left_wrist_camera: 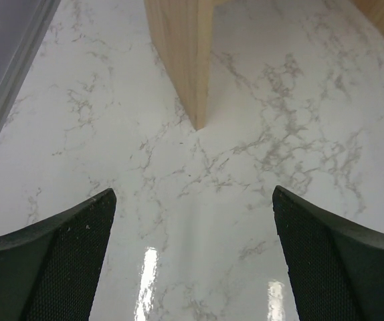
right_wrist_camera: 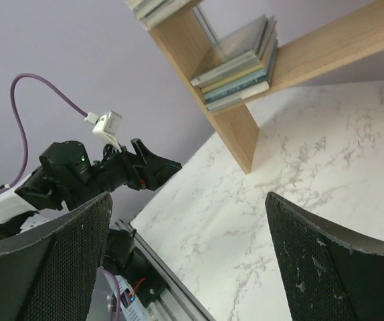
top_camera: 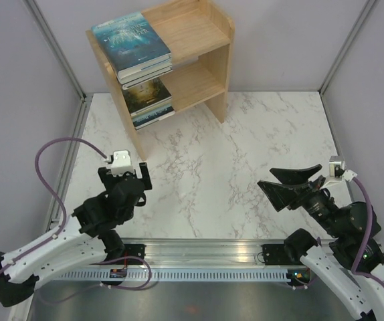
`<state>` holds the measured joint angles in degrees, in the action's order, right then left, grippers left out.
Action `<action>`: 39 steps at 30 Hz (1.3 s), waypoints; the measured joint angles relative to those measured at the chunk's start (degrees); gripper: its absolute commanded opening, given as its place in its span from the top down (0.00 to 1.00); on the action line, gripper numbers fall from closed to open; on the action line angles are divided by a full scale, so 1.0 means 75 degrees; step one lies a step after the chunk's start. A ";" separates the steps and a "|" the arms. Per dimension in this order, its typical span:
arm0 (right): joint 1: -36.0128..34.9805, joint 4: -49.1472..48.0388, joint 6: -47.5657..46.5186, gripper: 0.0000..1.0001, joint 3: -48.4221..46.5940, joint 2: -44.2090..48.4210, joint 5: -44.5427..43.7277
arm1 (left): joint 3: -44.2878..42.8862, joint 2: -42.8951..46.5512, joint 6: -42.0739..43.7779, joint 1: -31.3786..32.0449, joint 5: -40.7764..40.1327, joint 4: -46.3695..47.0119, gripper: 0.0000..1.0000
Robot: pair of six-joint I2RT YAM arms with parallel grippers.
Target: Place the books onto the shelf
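Left jaws: wide apart, holding nothing; the left arm (top_camera: pixel 112 207) sits low at the near left, aimed at the near side panel of the shelf (left_wrist_camera: pixel 185 60).
Right jaws: wide apart, holding nothing; the right arm (top_camera: pixel 352 221) sits at the near right, well apart from the shelf.
Counter (top_camera: pixel 245 154): white marble; no book shows on it in any view.
Shelf position: far left of the counter, turned at an angle to the arms.
Books (top_camera: pixel 130 40): all lie flat at the left end of the shelf, in an upper stack on the top tier and a lower stack (top_camera: pixel 148 97) on the tier below.
Step in hand: judged to be clearing away, as the loading appears complete.
Procedure: hold both jaws open. Draw each arm back toward its base. Route the left arm clear of the side panel, since a knock there could shift either stack.
Count, arms: two.
Count, shelf: one, with two tiers.
Count, stacks: two.
Count, books: the upper stack shows at least three and the lower about four or five spines; the exact total cannot be told.
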<state>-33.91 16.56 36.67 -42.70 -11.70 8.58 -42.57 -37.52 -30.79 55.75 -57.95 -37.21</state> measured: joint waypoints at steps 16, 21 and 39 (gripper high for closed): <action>0.0000 0.0562 -0.0160 0.02 0.0664 0.0050 0.0050 | 0.3966 -0.0562 0.1682 -0.3529 0.0038 0.6018 0.00; 0.0000 0.0659 -0.0233 0.02 0.0723 0.0029 0.0047 | 0.4357 -0.2107 0.1658 -0.4106 -0.0029 0.7682 0.00; 0.0000 0.0233 -0.0667 0.02 0.0997 -0.0664 0.0318 | 0.3314 -0.4727 0.2480 -0.6289 0.4162 1.0558 0.01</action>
<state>-33.91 18.31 31.66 -35.22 -16.69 10.96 -17.72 -72.97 -12.19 8.58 -26.74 41.98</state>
